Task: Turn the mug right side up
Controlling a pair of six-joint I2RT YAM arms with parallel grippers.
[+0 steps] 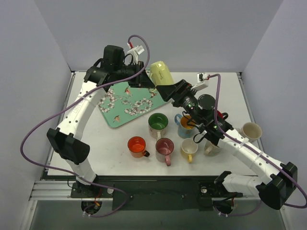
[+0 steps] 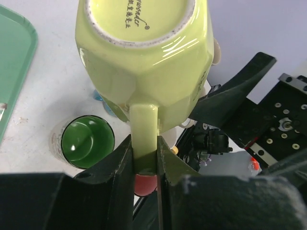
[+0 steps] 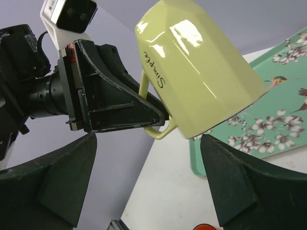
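Observation:
The pale yellow-green mug point(image 1: 161, 73) hangs in the air above the tray's far right corner. It is tilted, base up and mouth down toward the tray. My left gripper point(image 1: 149, 79) is shut on its handle. In the left wrist view the handle sits clamped in the gripper point(image 2: 145, 143), with the mug's base point(image 2: 141, 19) at the top. My right gripper point(image 1: 164, 91) is open just below and beside the mug, not touching it. In the right wrist view the mug point(image 3: 201, 72) hangs ahead of that open gripper point(image 3: 148, 167), between its two fingers.
A green floral tray point(image 1: 120, 112) lies at the back left. Several upright mugs stand mid-table: green point(image 1: 158, 122), red point(image 1: 136, 145), pink point(image 1: 164, 147), small yellow point(image 1: 189, 147), blue with an orange inside point(image 1: 186, 125), cream point(image 1: 251, 130). The right arm crosses above some of them.

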